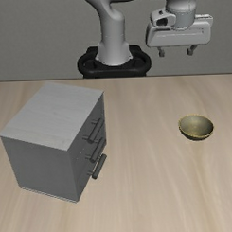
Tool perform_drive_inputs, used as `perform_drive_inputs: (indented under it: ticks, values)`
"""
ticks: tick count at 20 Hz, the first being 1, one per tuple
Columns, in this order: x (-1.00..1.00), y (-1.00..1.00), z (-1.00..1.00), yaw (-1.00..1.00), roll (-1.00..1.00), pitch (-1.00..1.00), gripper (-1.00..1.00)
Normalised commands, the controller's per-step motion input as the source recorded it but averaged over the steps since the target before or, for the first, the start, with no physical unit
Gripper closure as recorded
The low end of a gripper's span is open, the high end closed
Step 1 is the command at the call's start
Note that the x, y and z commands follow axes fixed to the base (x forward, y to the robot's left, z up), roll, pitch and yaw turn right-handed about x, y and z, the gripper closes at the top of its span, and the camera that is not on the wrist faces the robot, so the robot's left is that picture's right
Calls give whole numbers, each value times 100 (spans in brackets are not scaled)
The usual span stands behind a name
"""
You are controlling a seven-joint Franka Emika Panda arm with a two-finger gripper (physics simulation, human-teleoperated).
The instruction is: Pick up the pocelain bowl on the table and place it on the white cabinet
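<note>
- The cabinet (54, 118), with three drawers and bar handles on its front, stands well away from the hand, off toward the exterior view's left. Its flat top is bare, and it is broad enough to take a small dish.
- The hand (178, 53) hangs high above the surface (149, 188). Its two fingers are spread and point down, with nothing between them.
- The bowl (197, 128) sits upright on the surface, far below the hand and forward of it, only a little toward the exterior view's right.
- The bowl looks small, shallow and olive-gold. If it is porcelain, I judge it stiff, fairly light, glossy and slippery — and likely to chip if it is dropped.
- The rim is the place to hold it, with one finger inside the wall and one outside. A firm pinch should stop the curved wall sliding out.
</note>
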Motion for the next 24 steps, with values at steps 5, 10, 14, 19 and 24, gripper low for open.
perform_drive_inputs:
  ticks: [5, 10, 14, 19, 24]
  values:
    - [100, 0, 0, 0, 0, 0, -100]
    - [60, 20, -20, 0, 0, 0, -100]
    - [0, 0, -100, 0, 0, 0, -100]
    - [0, 0, -100, 0, 0, 0, -100]
    - [0, 0, -100, 0, 0, 0, -100]
